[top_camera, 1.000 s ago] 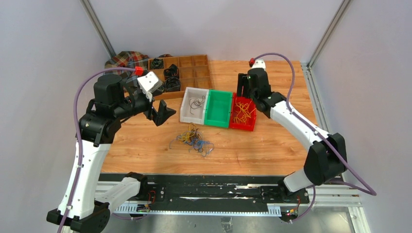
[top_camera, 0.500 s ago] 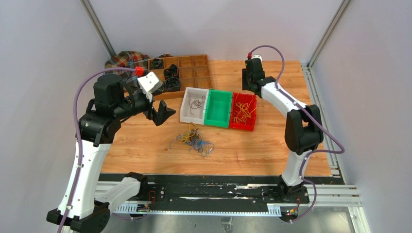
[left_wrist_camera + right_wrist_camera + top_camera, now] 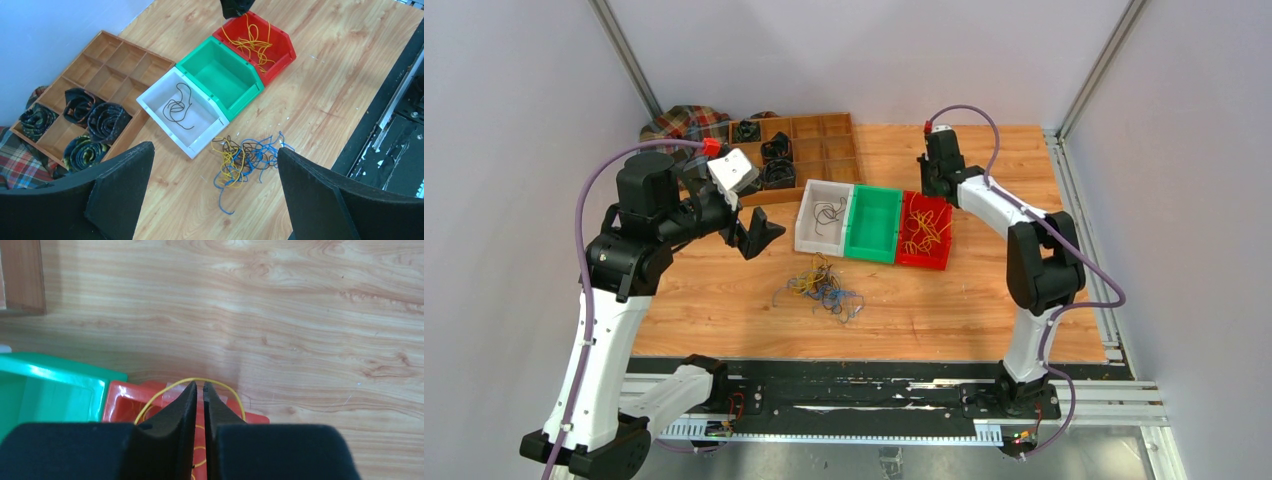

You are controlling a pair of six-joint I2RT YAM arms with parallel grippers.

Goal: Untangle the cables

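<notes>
A white bin [image 3: 820, 248], green bin [image 3: 874, 222] and red bin [image 3: 922, 262] touch in a row. Far left lies a wooden tray [image 3: 822, 150].

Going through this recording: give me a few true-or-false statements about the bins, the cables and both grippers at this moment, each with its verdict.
1. The green bin is empty. True.
2. The white bin holds yellow cables. False: it holds one black cable.
3. The tangle of cables lies on the table, nearer the arm bases than the bins. True.
4. The left gripper is shut on the tangle. False: it is open, above the table, holding nothing.
5. The right gripper hangs over the green bin. False: it is at the far edge of the red bin, fingers nearly together.
</notes>
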